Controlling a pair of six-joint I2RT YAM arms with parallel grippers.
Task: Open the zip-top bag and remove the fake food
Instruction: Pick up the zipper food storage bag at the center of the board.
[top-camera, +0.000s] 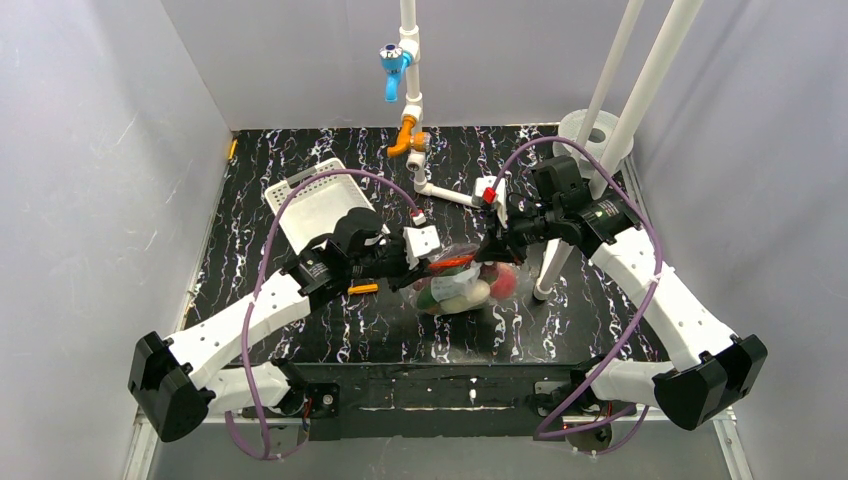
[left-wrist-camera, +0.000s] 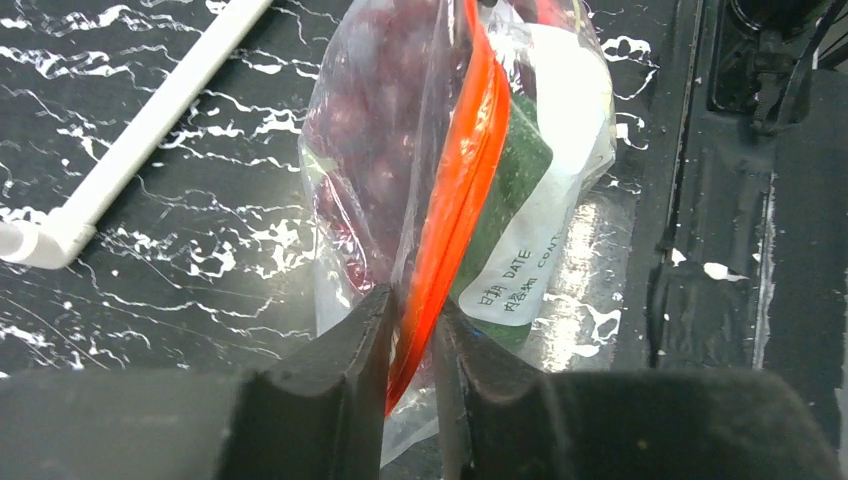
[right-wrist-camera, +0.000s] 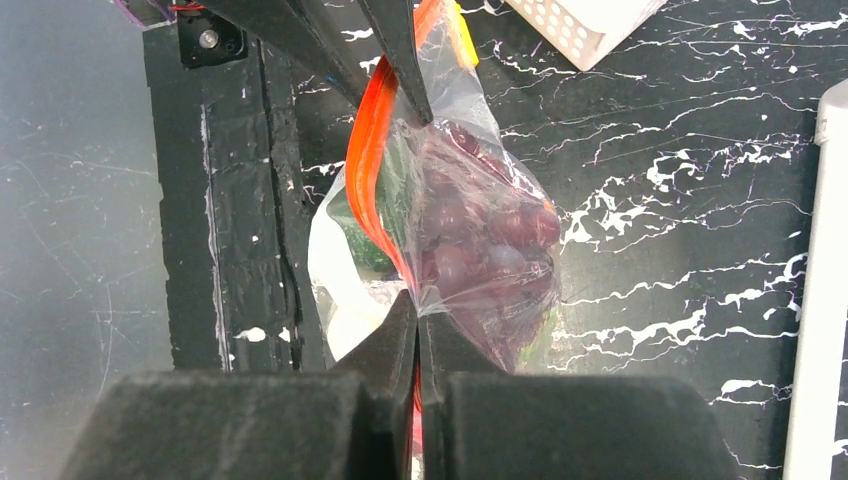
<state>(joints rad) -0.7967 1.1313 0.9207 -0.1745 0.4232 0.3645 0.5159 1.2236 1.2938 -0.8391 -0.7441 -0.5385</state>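
The zip-top bag (top-camera: 460, 280) hangs above the black marbled table between both grippers, with its orange-red zip strip (left-wrist-camera: 455, 180) stretched from one to the other. My left gripper (left-wrist-camera: 412, 300) has closed in on the strip's near end, and the strip fills the slim gap at its tips. My right gripper (right-wrist-camera: 417, 300) is shut tight on the opposite end of the mouth. The fake food is inside the bag: a dark red grape bunch (right-wrist-camera: 480, 240), a green cucumber (left-wrist-camera: 515, 170), a white egg piece (right-wrist-camera: 335, 300) and a pink-red peach (top-camera: 503, 282).
A white slotted basket (top-camera: 315, 205) lies at the back left. A small orange-handled tool (top-camera: 362, 289) rests under the left arm. White pipework (top-camera: 445, 190) with a blue tap (top-camera: 393, 65) stands behind the bag. A white post (top-camera: 555, 265) rises just right of it.
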